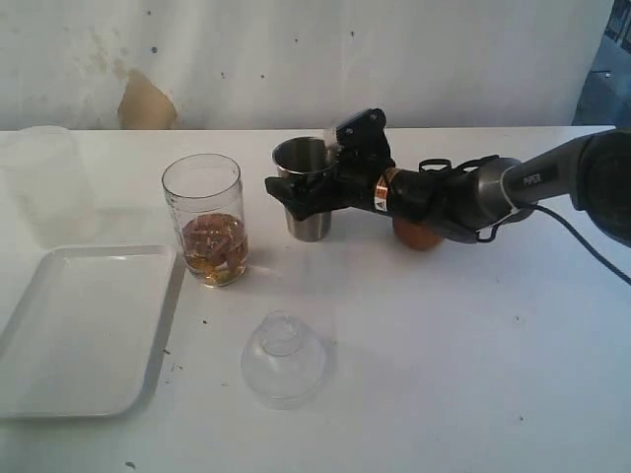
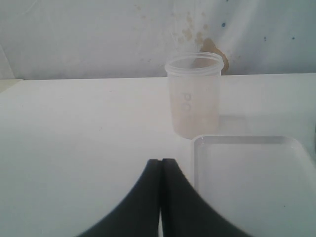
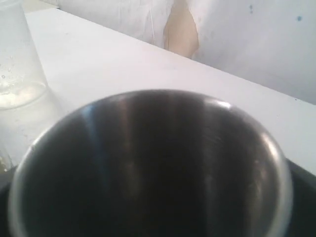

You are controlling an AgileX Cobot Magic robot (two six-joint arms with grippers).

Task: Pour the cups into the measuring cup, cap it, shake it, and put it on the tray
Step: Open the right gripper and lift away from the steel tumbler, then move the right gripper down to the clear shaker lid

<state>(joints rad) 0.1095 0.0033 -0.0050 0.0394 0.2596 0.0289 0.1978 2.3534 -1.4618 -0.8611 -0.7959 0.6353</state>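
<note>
**A:** Right fingers (image 1: 288,189) are open round the steel tumbler (image 1: 314,225), centre frame. It's upright on the tabletop (image 1: 444,374), with the measuring cup (image 1: 204,219) near on its left.

**B:** Stiff and light, I'd say, but brushed steel is slippery. A mid-wall hold, below the rim, would be sound. Can't tell what's inside.

**A:** Measuring cup shows brown bits at its bottom. Wooden cup (image 1: 416,236) peeks out behind the arm, clear lid (image 1: 283,357) lower centre, tray (image 1: 79,330) lower left.

**B:** Left fingers (image 2: 148,207)? Pressed together, holding nothing, beside the tray's corner, with a frosted cup (image 2: 193,94) beyond.
</note>
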